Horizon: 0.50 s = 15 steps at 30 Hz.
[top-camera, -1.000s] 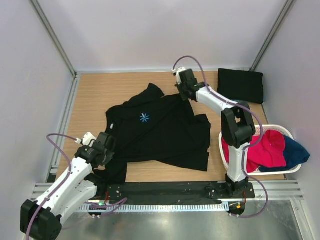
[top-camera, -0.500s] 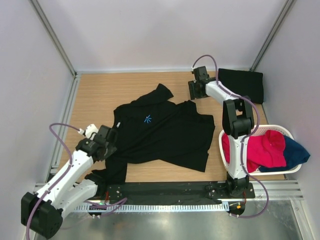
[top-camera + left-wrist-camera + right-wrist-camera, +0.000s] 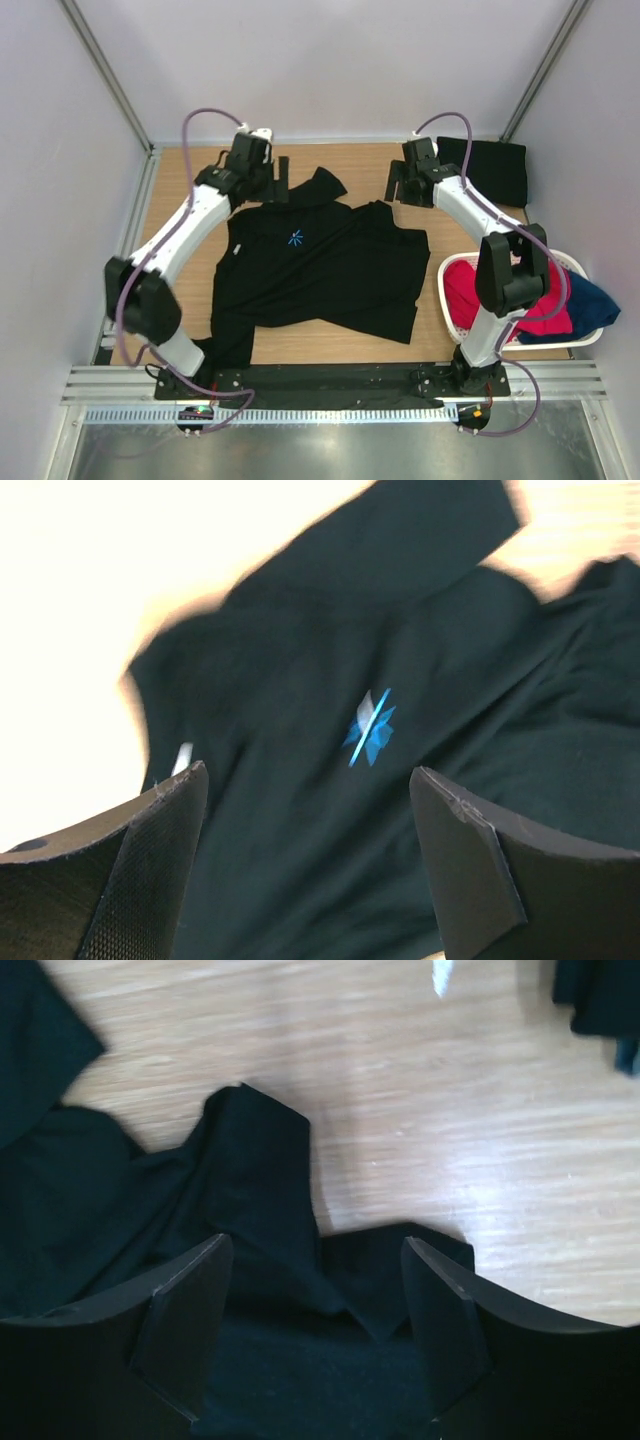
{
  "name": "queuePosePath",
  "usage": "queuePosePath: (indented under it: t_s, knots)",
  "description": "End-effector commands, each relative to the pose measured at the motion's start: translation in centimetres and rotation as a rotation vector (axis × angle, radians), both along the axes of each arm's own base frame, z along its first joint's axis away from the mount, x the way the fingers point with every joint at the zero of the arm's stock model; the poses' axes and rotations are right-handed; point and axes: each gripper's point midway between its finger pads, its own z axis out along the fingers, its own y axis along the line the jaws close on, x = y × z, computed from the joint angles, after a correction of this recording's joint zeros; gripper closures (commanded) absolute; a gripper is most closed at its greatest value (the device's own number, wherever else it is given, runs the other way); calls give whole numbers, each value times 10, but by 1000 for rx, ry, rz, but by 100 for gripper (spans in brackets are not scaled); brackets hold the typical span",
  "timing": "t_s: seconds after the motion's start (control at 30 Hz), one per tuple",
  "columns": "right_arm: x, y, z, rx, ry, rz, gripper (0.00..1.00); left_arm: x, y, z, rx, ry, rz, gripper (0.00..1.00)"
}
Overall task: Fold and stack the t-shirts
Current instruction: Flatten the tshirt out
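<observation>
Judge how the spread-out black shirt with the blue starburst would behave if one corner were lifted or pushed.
Probably floppy: the shirt lies creased and flat on the table, so a lifted corner would likely drape and trail. Likely light, being thin cloth. Pushed, it would probably bunch, as its folded edges suggest.

The left claw point(image 3: 310, 805), its jaws spread wide, hangs over the blurred black t-shirt point(image 3: 290, 660) near its light-blue starburst mark point(image 3: 370, 730).
</observation>
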Motion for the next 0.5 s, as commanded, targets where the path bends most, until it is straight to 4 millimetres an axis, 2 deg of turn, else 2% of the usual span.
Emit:
queuePosePath:
  t_s: [0.0,0.03,0.1,0.13,0.2,0.23,0.3,0.33,0.37,0.4,0.43,0.47]
  knots:
    - [-2,-13,-5,1,-2,-151,25,51,-52,-4,0,-72,-315,18]
    - [-1,-18,-5,-12,-8,-178,23,71,-64,-15,13,-72,-368,18]
    - [1,-22,-6,-33,-7,-198,23,89,-83,-29,1,-66,-436,20]
    - [2,-25,-7,-47,-7,-209,23,108,-93,-45,8,-53,-456,21]
    - [5,-27,-12,-57,-1,-211,22,122,-103,-57,23,-45,-496,22]
    - [6,-31,-14,-67,7,-220,22,137,-112,-70,20,-39,-501,23]
    - [11,-34,-21,-70,26,-230,22,148,-121,-80,35,-36,-529,23]
    - [12,-37,-23,-71,35,-235,22,158,-127,-71,37,-71,-536,24]
    - [15,-37,-22,-65,41,-234,22,159,-130,-96,51,-24,-547,24]
    - [16,-37,-28,-66,58,-233,22,160,-137,-99,70,-29,-567,25]
    - [17,-38,-29,-66,63,-235,22,166,-140,-93,78,-48,-569,26]
    - [19,-39,-28,-67,63,-239,22,163,-143,-103,95,-29,-581,27]
